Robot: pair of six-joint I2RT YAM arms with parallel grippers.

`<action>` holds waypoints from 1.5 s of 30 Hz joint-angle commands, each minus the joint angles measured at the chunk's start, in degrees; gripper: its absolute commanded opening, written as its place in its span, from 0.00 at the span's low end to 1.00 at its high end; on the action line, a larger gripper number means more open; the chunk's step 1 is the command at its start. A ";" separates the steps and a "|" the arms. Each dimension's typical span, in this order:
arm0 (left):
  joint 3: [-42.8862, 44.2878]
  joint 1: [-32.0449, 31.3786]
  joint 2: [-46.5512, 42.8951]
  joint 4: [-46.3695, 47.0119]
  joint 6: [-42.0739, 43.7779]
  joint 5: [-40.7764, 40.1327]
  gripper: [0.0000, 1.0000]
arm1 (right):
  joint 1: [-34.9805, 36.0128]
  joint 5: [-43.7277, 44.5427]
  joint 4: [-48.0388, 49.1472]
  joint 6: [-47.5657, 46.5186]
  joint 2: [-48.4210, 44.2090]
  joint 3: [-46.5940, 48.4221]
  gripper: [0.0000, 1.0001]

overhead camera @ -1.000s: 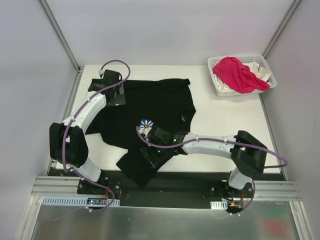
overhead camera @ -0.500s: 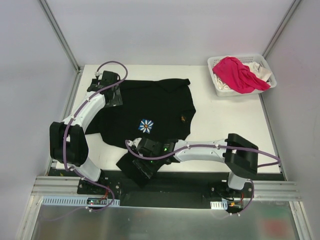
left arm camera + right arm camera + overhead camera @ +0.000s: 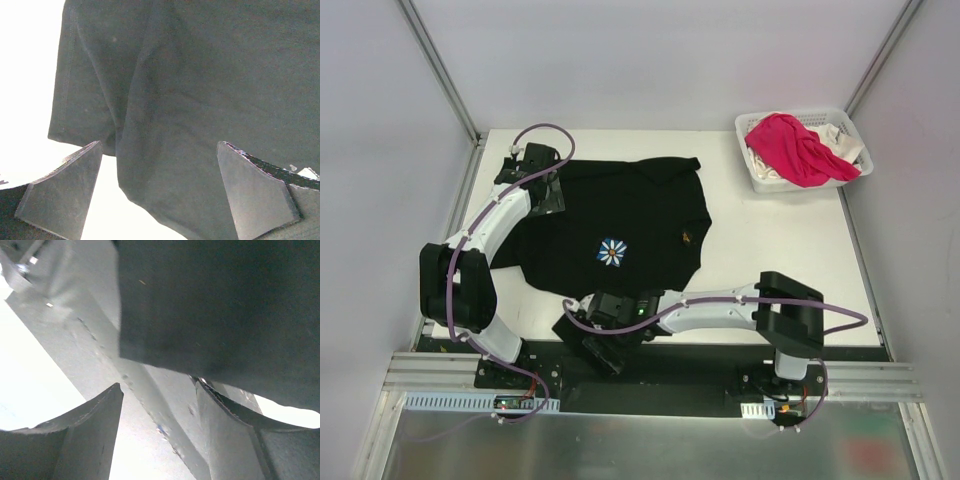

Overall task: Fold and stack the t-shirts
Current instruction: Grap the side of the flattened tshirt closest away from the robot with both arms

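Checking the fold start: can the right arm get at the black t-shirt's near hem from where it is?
Probably yes. The right claw is open, the hem of the black t-shirt lies just ahead of it, and nothing is between them.

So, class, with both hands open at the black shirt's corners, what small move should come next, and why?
Probably the right hand should ease forward until the near hem of the black shirt sits between its fingers. That hem lies ahead of the open fingers, nothing between them, while the left hand hangs open over the bottom hem end at the left, so both corners could be pinched to fold.
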 commanded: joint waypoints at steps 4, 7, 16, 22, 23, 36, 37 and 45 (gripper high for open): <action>0.60 0.31 0.06 0.67 -0.18 -2.62 0.97 | 2.39 2.03 -6.35 -2.31 4.39 9.69 0.63; 0.69 0.39 -0.20 0.75 0.00 -3.94 0.97 | 2.74 1.85 -6.53 -2.32 4.57 9.52 0.64; -0.10 1.36 -0.73 0.84 -2.29 -7.28 0.98 | 3.35 -0.43 -5.29 -2.31 6.24 8.99 0.63; 0.69 1.45 -0.82 0.76 -2.64 -8.07 0.98 | 3.53 -2.45 -5.38 -2.93 9.31 11.27 0.63; 0.77 1.45 -0.73 0.84 -2.55 -7.90 0.98 | 3.62 -3.06 -5.73 -3.19 9.93 11.80 0.63; 1.04 1.45 -0.38 1.11 -1.32 -6.84 0.97 | 3.88 -3.33 -9.51 -5.22 15.29 18.57 0.63; 1.13 1.45 -0.56 1.11 -1.23 -6.67 0.98 | 3.79 -3.51 -9.25 -5.30 15.47 18.66 0.63; 0.95 1.45 -2.31 1.37 -0.71 -6.49 0.97 | 3.36 -2.37 -10.12 -6.27 15.73 20.58 0.62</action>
